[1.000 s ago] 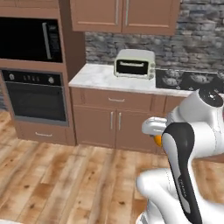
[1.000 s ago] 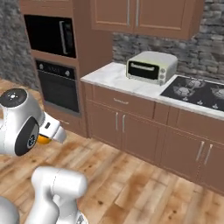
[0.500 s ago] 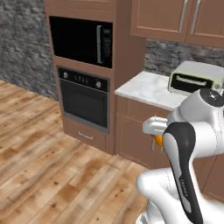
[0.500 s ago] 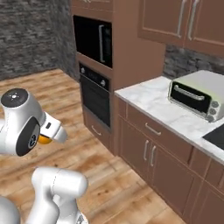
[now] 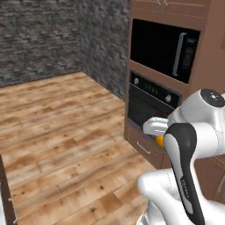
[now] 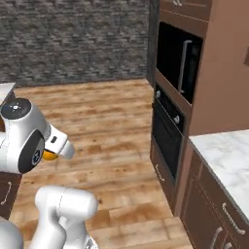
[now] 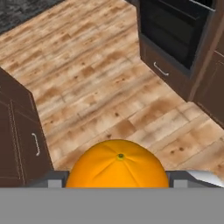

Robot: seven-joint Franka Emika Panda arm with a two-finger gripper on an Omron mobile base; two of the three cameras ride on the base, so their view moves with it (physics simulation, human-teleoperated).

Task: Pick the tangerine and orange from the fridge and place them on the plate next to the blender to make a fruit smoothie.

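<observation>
The orange fruit (image 7: 118,164) is cut off at its lower part by the bottom of the hand view, and the tool's fingers beside it are barely visible, so the grip itself cannot be judged. From the left base view, the fruit (image 5: 160,140) shows as a sliver behind the arm; from the right (image 6: 48,155), a small patch.

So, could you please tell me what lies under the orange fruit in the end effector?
Bare wooden floor lies beneath the orange fruit. The fruit itself covers the patch directly below it.
</observation>
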